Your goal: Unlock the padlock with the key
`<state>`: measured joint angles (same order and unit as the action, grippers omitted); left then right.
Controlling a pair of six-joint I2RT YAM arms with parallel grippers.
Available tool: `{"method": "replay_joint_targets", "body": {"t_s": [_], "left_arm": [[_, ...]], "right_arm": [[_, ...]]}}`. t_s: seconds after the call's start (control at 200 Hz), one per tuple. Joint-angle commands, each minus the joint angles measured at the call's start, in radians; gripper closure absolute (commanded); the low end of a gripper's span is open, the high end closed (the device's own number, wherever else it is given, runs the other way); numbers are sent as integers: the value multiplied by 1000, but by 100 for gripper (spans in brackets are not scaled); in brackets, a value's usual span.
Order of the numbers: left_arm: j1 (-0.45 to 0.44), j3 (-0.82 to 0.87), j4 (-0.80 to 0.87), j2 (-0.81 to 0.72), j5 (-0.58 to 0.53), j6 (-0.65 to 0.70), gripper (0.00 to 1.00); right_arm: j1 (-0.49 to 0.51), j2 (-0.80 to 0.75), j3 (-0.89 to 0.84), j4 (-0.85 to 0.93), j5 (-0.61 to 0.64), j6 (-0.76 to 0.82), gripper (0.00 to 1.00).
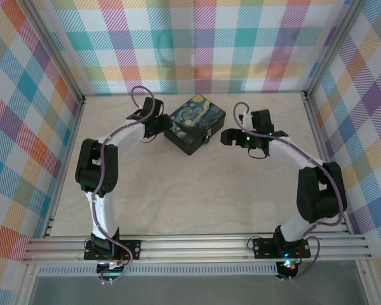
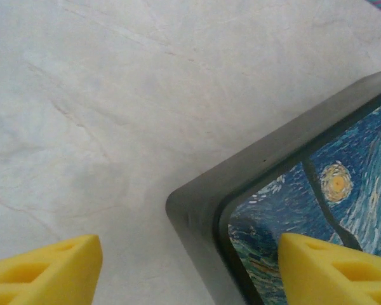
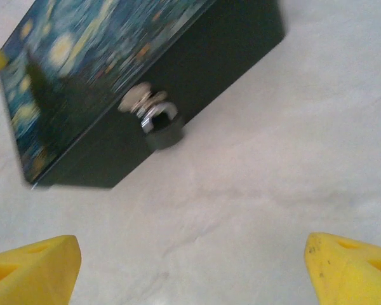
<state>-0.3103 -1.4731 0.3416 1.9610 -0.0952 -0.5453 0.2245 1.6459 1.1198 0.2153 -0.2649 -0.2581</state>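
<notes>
The padlock [image 3: 160, 127] hung, apparently locked, on the front of the box [image 3: 82, 82], and with my left gripper [image 2: 190, 260] over a box corner and my right gripper [image 3: 190, 260] facing that front both open and empty, no key in hand, I judged the whole unlocking undone.

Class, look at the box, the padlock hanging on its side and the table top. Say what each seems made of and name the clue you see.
The box has matte black walls, metal or plastic, and a lid printed with a swirly painting. The padlock has a dark body and a shiny silvery shackle, likely metal. The table is pale with faint veins, marble-look, perhaps laminate.
</notes>
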Motion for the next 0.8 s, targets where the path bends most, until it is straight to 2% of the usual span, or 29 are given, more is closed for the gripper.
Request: {"method": "replay_joint_targets", "body": {"t_s": [0.0, 0.09, 0.26, 0.44, 0.59, 0.71, 0.795], "left_arm": [[-16, 18, 126, -93, -8, 20, 15], [-72, 5, 145, -116, -16, -11, 8], [-185, -19, 160, -76, -55, -80, 7], [-194, -51, 137, 1, -35, -125, 7], [-199, -29, 140, 17, -40, -123, 16], [-190, 58, 152, -11, -75, -105, 20], [-153, 144, 152, -44, -79, -108, 23]], "right_arm": [[-34, 56, 84, -2, 6, 26, 9], [-36, 110, 148, -5, 10, 37, 8], [-36, 206, 242, -15, -15, 35, 8], [-36, 229, 239, -53, -56, 6, 8], [-36, 215, 213, -52, -62, 9, 8], [-35, 196, 190, -45, -70, 10, 8], [-36, 181, 177, -35, -72, 10, 9]]}}
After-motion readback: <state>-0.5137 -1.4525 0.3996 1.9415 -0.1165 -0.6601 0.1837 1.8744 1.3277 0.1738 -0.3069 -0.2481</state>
